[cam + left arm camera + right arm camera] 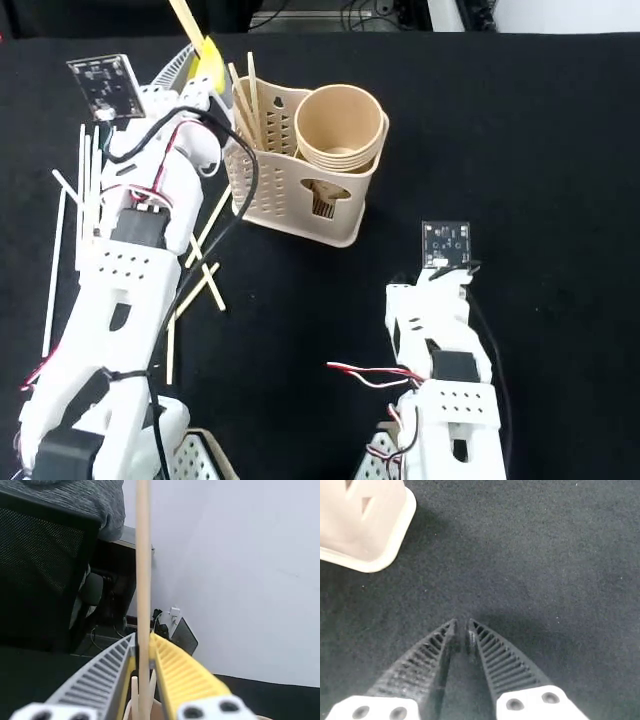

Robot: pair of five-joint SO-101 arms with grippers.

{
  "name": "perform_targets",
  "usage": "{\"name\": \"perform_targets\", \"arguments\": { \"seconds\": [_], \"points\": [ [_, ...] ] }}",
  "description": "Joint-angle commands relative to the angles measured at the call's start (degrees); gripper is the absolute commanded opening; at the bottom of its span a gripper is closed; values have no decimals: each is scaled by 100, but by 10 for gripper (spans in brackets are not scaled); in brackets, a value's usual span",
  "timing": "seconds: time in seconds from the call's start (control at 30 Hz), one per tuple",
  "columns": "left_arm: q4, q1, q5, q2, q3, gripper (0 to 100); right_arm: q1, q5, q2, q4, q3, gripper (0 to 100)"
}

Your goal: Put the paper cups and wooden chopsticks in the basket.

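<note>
One chopstick (143, 555), near-upright, pinched in left pincer (143, 641) beside basket (285, 200).

The left arm (130, 270) stretches far forward across its side. The left hand (200, 62) tilts upward, jaws clamped on a chopstick (143, 555). The right arm (440, 350) sits folded back. The right hand (461, 626) points downward, jaws pressed nearly together.
</note>
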Motion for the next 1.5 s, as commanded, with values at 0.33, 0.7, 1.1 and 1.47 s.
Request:
{"name": "perform_targets", "arguments": {
  "seconds": [0.33,0.7,1.1,1.47],
  "points": [
    [3288,215,-193,-615,-1024,221,-88,26,-84,-97,-22,43],
    [7930,-1358,-774,-598,-3679,224,-88,26,-84,-97,-22,43],
    [8404,-2835,-2857,2215,-4022,224,-88,26,-84,-97,-22,42],
    [8360,-3090,-3525,5767,-6378,225,-88,26,-84,-97,-22,43]
  ]
}}
